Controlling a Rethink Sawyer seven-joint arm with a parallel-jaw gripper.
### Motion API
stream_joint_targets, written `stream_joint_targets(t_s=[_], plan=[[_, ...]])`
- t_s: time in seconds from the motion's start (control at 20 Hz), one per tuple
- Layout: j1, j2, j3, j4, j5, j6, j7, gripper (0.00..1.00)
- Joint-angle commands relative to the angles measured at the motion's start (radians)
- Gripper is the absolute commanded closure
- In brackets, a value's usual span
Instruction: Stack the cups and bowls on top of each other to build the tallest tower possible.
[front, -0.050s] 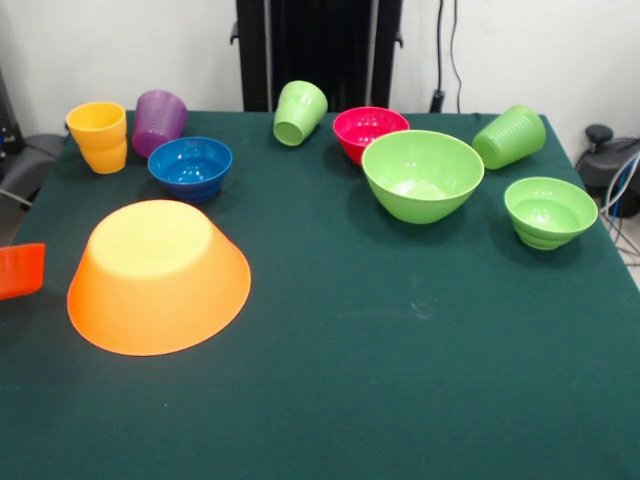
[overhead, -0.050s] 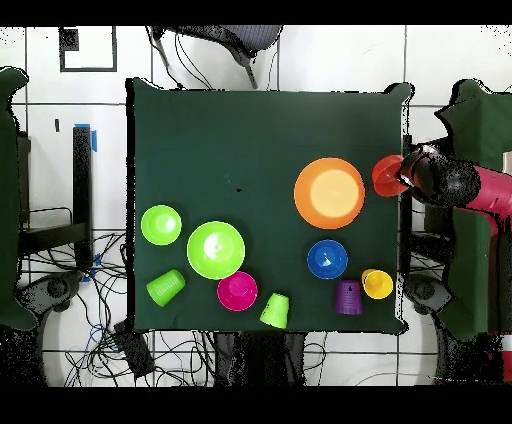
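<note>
1. The green-clothed table (front, -0.050s: 400, 380) lay mostly bare from the centre through 6 o'clock to 4 o'clock, which looked like the best open room for building. Everything else crowded the far half.
2. The huge orange bowl (front, -0.050s: 158, 275) sat upside down at about 9 o'clock, near the edge but not on it. It looked light, stiff and glossy, so probably slippery. I would take it by the rim wall.
3. The large light green bowl (front, -0.050s: 422, 175) stood upright at 1 o'clock, with its thin rim free for a pinch.
4. The small green bowl (front, -0.050s: 549, 211) stood at 2 o'clock near the edge, the blue bowl (front, -0.050s: 190, 166) at 11 and the pink bowl (front, -0.050s: 368, 130) at 12.
5. The red-orange bowl (front, -0.050s: 20, 270) hung at the 9 o'clock edge. My own red arm (overhead, -0.050s: 490, 192) reached in at it.
6. The yellow cup (front, -0.050s: 99, 136) stood upright and the purple cup (front, -0.050s: 158, 121) just beside it, in the 10 o'clock corner. One light green cup (front, -0.050s: 299, 112) lay tipped at 12 and the other green cup (front, -0.050s: 509, 136) on its side at 1. Their ribs should help the grip, though the lying ones may roll.
7. No tower existed yet.
8. I could see the gripper in the overhead view, at the red-orange bowl, but I cannot tell how its jaws stood.
</note>
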Motion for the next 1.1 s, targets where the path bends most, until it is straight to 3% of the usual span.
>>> stream_joint_targets(t_s=[0.05, 0.4, 1.1], plan=[[0.059, -0.011, -0.072, 0.011, -0.069, 0.052, -0.220, 1.00], [0.044, 0.022, -0.079, 0.029, -0.025, 0.071, -0.178, 1.00], [0.014, 0.062, -0.048, 0.056, 0.051, 0.100, -0.201, 1.00]])
